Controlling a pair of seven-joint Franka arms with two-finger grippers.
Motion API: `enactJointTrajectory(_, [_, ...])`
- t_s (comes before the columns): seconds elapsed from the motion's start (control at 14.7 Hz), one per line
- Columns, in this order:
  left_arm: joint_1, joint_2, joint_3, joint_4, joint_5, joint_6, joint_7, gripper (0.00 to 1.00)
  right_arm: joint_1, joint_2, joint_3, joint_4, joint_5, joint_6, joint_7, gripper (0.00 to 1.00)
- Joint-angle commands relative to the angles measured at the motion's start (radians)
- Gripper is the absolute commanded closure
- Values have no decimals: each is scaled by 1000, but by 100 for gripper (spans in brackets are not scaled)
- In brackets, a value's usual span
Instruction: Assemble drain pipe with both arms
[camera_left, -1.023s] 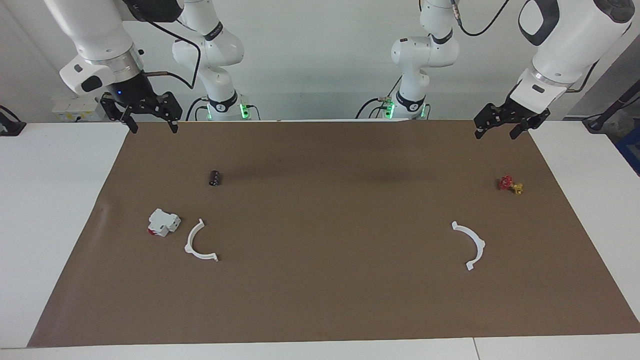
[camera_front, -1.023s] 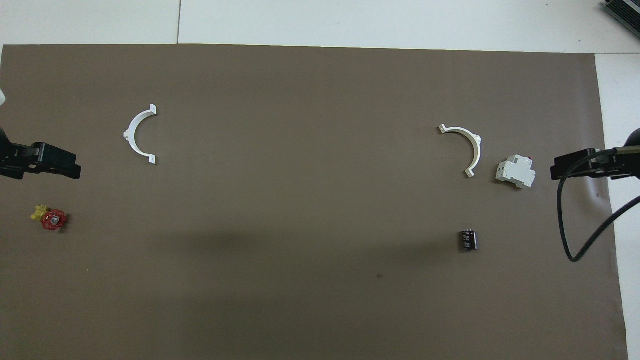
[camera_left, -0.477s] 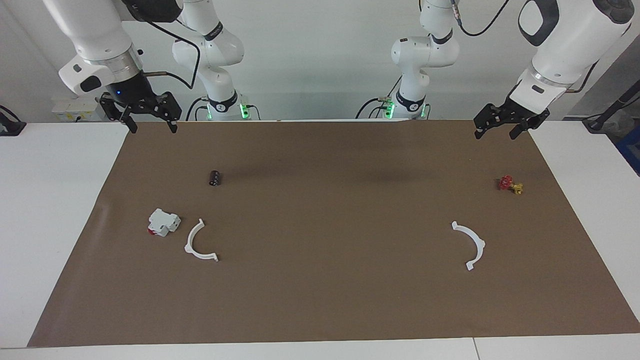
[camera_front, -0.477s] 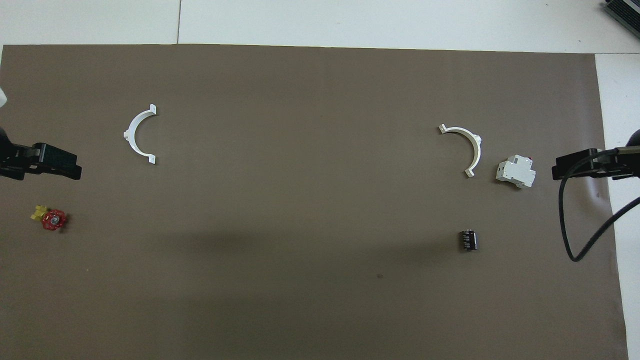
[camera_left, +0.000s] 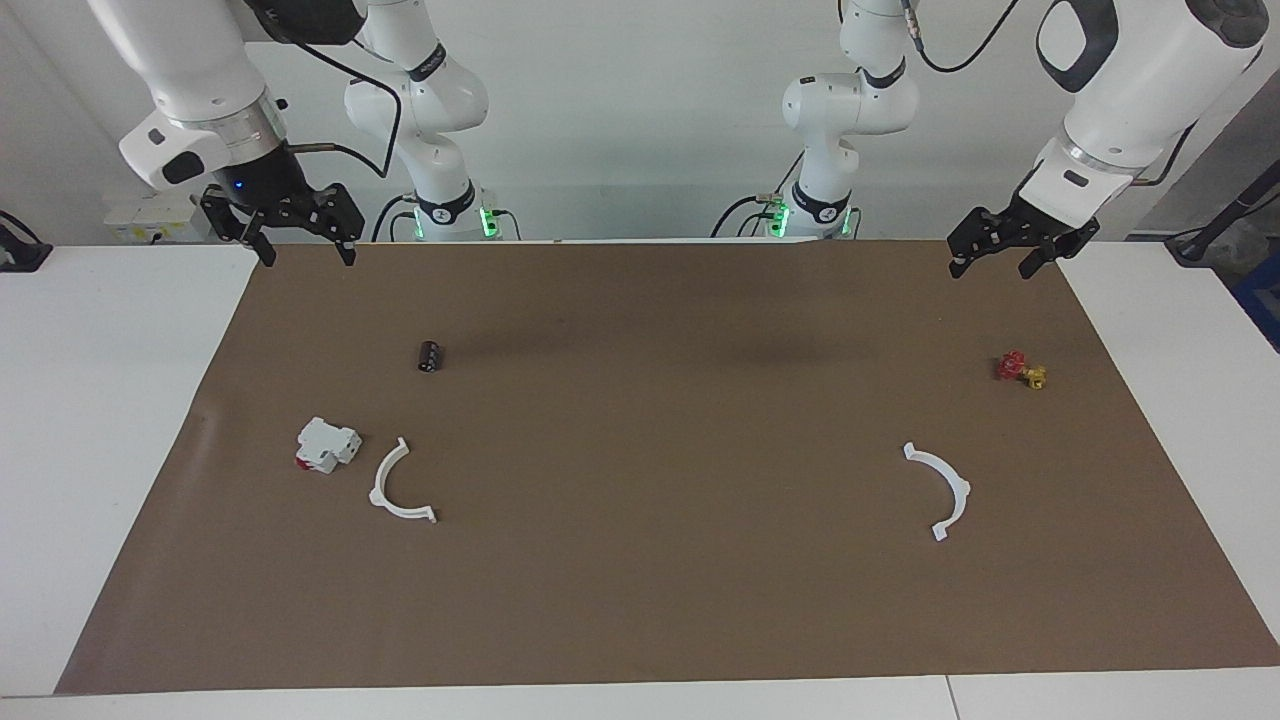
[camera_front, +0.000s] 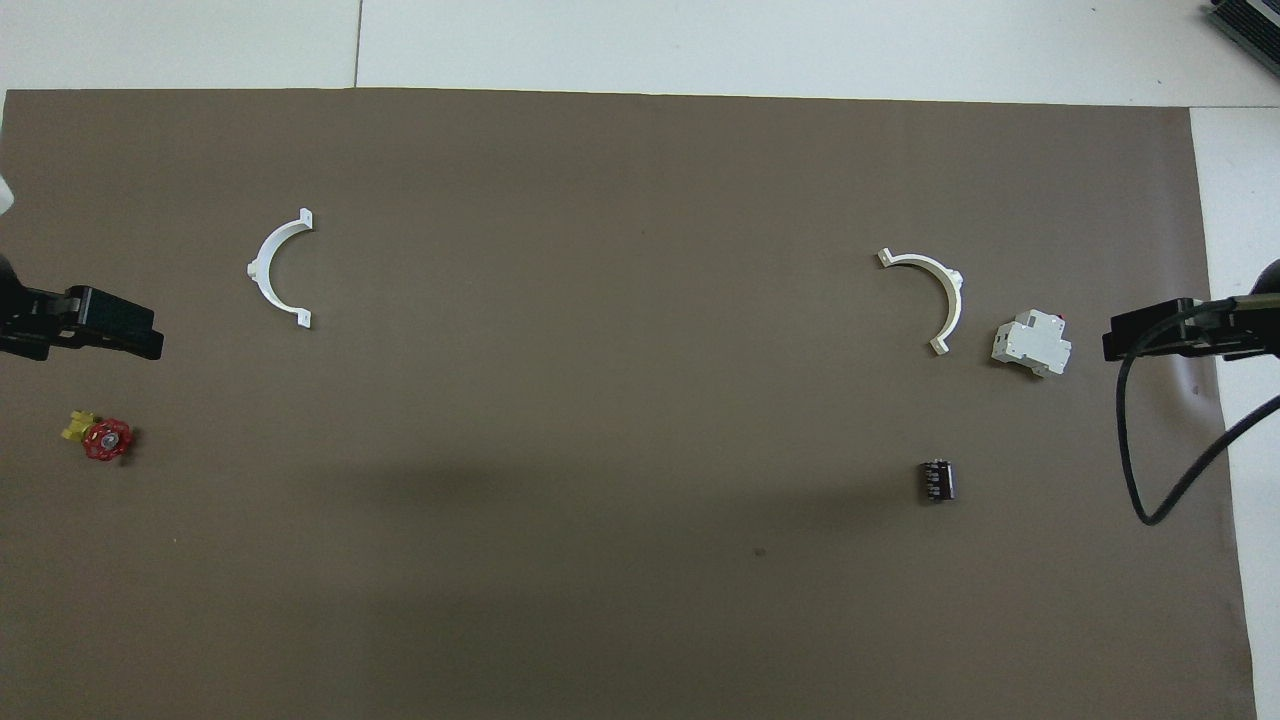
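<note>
Two white half-ring drain pipe pieces lie well apart on the desk's brown mat (camera_left: 640, 600) — one (camera_left: 402, 487) beside a white breaker block (camera_left: 327, 445), one (camera_left: 940, 487) toward the left arm's end. The right gripper (camera_left: 305, 240) and left gripper (camera_left: 990, 252) hang with fingers spread, empty — both well clear of the pieces.

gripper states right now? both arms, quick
Left gripper: open, holding nothing, raised over the brown mat's edge at its own end.
Right gripper: open, holding nothing, raised over the mat's edge at its end.

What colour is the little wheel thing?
The little wheel is red with a yellow bit; clearest from overhead.
</note>
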Motion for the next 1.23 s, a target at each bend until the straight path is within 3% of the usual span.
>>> enactJointTrajectory(0.0, [6,-11,-2,-9,-6,-8,2,0,-18,13,5,-19,19,45,-23,0])
enactJointTrajectory(0.27, [5,-11,-4,-12,-6,-4,2,0,-18,137,5,-19,40,220,-44,0])
enactJointTrajectory(0.48, [-1,-12,-4,-12,-6,-2,7,0,-12,255,5,-19,77,378,-184,0])
enactJointTrajectory(0.75, [-3,-9,-4,-14,-7,47,13,0,-9,409,5,-48,93,608,-488,0])
enactJointTrajectory(0.95, [-7,-3,-5,-63,-13,129,13,6,-32,444,6,-141,112,749,-737,0])
enactJointTrajectory(1.16, [-9,44,-5,-93,-17,215,13,10,-46,510,5,-159,214,826,-880,0])
